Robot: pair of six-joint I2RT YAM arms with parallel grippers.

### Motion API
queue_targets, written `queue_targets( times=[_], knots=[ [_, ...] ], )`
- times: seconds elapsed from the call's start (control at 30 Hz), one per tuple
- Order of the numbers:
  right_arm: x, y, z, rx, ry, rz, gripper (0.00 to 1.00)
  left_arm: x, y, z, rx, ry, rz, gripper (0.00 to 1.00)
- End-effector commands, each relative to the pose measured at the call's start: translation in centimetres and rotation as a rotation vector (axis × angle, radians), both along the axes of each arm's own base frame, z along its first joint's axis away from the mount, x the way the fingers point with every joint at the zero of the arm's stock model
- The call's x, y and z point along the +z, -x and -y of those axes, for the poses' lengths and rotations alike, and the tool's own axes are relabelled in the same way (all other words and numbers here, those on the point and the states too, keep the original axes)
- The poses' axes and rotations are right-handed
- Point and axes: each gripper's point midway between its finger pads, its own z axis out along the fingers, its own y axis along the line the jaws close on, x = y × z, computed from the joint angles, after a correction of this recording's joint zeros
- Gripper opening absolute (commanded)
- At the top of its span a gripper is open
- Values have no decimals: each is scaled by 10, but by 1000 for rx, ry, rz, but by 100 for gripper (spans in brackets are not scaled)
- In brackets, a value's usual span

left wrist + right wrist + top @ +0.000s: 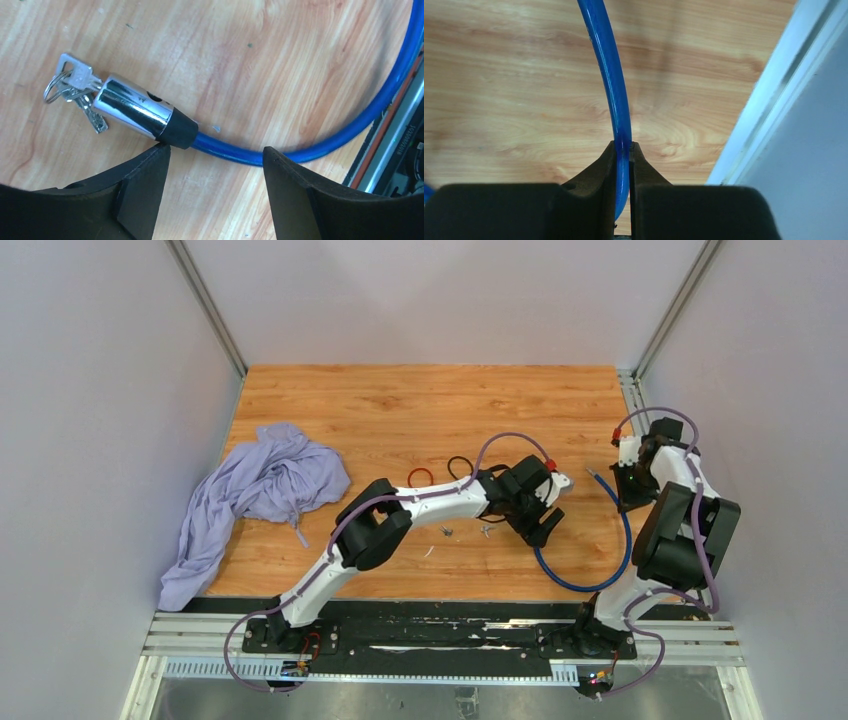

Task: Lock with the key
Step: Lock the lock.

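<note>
In the left wrist view a chrome lock cylinder (135,112) lies on the wood with a black collar, and the blue cable (320,145) runs out of it. A silver key (75,75) sits in the cylinder's end on a ring with another key. My left gripper (215,152) hovers open just short of the collar and cable, holding nothing. My right gripper (623,146) is shut on the blue cable (606,75) near its free end. From above, the cable (620,550) loops between the left gripper (540,525) and the right gripper (622,485).
A crumpled lilac cloth (265,485) lies at the table's left. A red ring (420,476) and a black ring (460,465) lie behind the left arm, with small metal bits (447,531) beside it. The right wall's white frame (769,100) is close to the right gripper.
</note>
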Motion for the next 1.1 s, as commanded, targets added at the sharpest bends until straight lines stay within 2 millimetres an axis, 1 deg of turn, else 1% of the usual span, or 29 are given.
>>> queue_targets(
  times=[0.0, 0.1, 0.27, 0.33, 0.5, 0.6, 0.7, 0.83, 0.97, 1.0, 1.07],
  knots=[
    [3, 14, -42, -13, -148, -4, 1, -50, -20, -26, 69, -139, 17, 74],
    [3, 19, -53, -14, -190, -1, 1, -55, -25, -29, 67, -160, 42, 72],
    [-1, 24, -68, -13, -248, -10, 1, -71, -24, -37, 58, -202, 60, 68],
    [-1, 25, -71, -10, -259, -13, 1, -77, -25, -41, 47, -227, 89, 68],
    [4, 24, -76, -4, -280, -11, 1, -81, -26, -47, 14, -271, 184, 63],
    [6, 24, -79, 1, -286, -7, 1, -84, -26, -49, -4, -286, 218, 57],
    [7, 26, -81, 9, -293, -6, 1, -91, -22, -53, -19, -300, 204, 50],
    [8, 30, -85, 45, -306, -1, 1, -93, -17, -57, -33, -295, 197, 39],
    [9, 33, -86, 96, -302, 11, 1, -90, -24, -61, -18, -289, 206, 23],
    [9, 34, -88, 110, -309, 13, 1, -90, -28, -63, -8, -292, 205, 20],
    [7, 36, -91, 130, -320, 13, 1, -91, -30, -64, -2, -288, 181, 14]
  ],
)
